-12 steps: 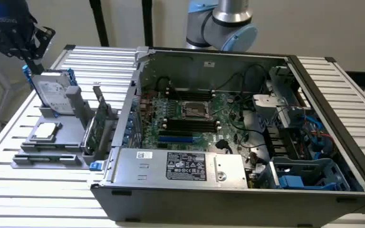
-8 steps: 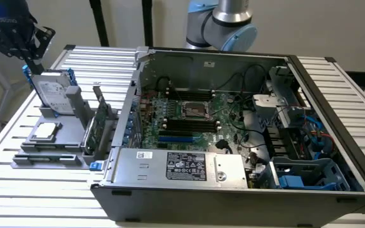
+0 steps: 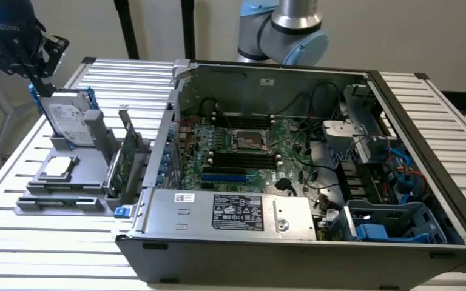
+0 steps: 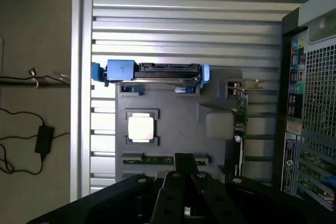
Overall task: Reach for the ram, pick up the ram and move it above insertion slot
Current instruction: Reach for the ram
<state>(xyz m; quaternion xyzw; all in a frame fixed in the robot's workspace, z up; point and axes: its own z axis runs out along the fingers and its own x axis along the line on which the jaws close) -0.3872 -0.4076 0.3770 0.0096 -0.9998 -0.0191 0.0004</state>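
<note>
The ram (image 4: 165, 159), in the wrist view, sits in a gray fixture (image 4: 173, 103) slot just beyond the end effector (image 4: 185, 165), tips apparently together; likely light, stiff, fragile, best pinched mid-length across its faces. In the exterior view the end effector hangs above the hard drive (image 3: 67, 121).

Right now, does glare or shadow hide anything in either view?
Wrist view: the square chip in the gray tray is washed out to white, while the ram is readable. Exterior view: even light, with darker shade inside the computer case.
</note>
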